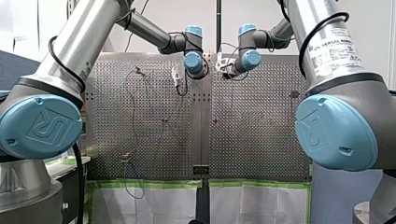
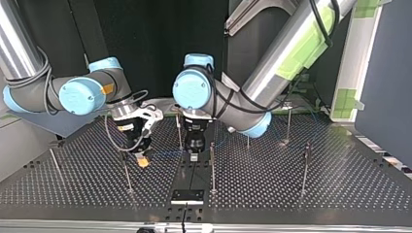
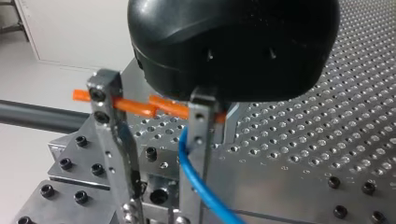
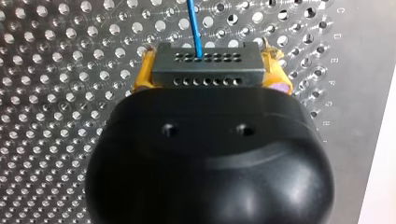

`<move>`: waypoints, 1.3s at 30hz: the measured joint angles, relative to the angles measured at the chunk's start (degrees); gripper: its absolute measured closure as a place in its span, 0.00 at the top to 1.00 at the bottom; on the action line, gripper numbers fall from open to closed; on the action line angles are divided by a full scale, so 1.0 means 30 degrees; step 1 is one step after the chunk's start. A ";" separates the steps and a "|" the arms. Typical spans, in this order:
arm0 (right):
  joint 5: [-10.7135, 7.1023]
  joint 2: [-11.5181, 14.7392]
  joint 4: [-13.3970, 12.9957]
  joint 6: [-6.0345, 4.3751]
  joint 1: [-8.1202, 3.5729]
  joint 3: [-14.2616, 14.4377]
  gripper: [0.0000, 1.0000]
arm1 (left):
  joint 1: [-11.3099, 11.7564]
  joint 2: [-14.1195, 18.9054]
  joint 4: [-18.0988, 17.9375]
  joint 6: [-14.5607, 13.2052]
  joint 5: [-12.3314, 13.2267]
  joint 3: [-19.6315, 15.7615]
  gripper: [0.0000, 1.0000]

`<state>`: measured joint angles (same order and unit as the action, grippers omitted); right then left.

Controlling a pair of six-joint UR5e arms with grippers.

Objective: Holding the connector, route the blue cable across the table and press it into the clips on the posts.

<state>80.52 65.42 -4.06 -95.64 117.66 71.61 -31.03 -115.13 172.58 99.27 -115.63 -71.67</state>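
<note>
Look at the right wrist view and you see the right claw point(image 4: 209, 83) closed on the connector point(image 4: 209, 65), a dark block with rows of small holes, pinched between its yellow pads point(image 4: 141, 78). The blue cable point(image 4: 194, 28) leaves the connector's far face and runs away over the perforated worktop point(image 4: 56, 93). In the top view you find that claw left of the middle, low over the worktop, with one of the thin posts point(image 2: 128, 172) just beside it. The left claw's fingers are mostly hidden behind a post's clip: the clip's two metal prongs point(image 3: 109, 126) are apart, orange pieces cross them near their tips, and the blue cable curves down past one prong, though you cannot tell whether it touches. In the top view this claw hangs near the worktop's middle, between two posts. In the front view the cable wanders down the worktop's left half and drops over its near edge.
</note>
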 joint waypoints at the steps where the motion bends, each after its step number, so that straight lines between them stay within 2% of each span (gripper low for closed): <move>1: 0.0000 -0.0003 0.0007 -0.0008 -0.0001 0.0003 0.00 | -0.0023 0.0001 0.0030 -0.0009 -0.0022 -0.0018 0.00; 5: -0.0007 -0.0006 0.0055 -0.0021 -0.0002 0.0058 0.00 | -0.0147 0.0006 0.0123 -0.0052 -0.0255 -0.0313 0.00; 9: 0.0003 -0.0008 0.0077 -0.0028 -0.0002 0.0277 0.00 | -0.0328 0.0015 -0.0030 -0.0133 -0.0856 -0.0939 0.00; 13: 0.0090 -0.0015 0.0054 -0.0015 -0.0002 0.0799 0.00 | -0.0489 0.0017 -0.0480 -0.0155 -0.1443 -0.1613 0.00; 18: 0.0180 -0.0019 0.0009 -0.0007 0.0012 0.1528 0.00 | -0.0726 0.0017 -0.1223 -0.0120 -0.1604 -0.2397 0.00; 24: 0.0241 -0.0045 -0.0010 0.0040 0.0005 0.2546 0.00 | -0.0947 0.0018 -0.2079 -0.0103 -0.1318 -0.3269 0.00; 28: 0.0521 -0.0046 -0.0139 0.0268 -0.0007 0.3259 0.00 | -0.0986 0.0012 -0.2774 -0.0085 -0.1032 -0.3965 0.00; 39: 0.1250 -0.0075 -0.0659 0.0360 -0.0231 0.4736 0.00 | -0.0735 -0.0241 -0.4859 0.0158 0.0447 -0.6037 0.00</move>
<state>84.27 65.19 -6.04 -94.57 116.96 85.81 -33.23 -115.85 158.01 99.74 -114.29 -89.78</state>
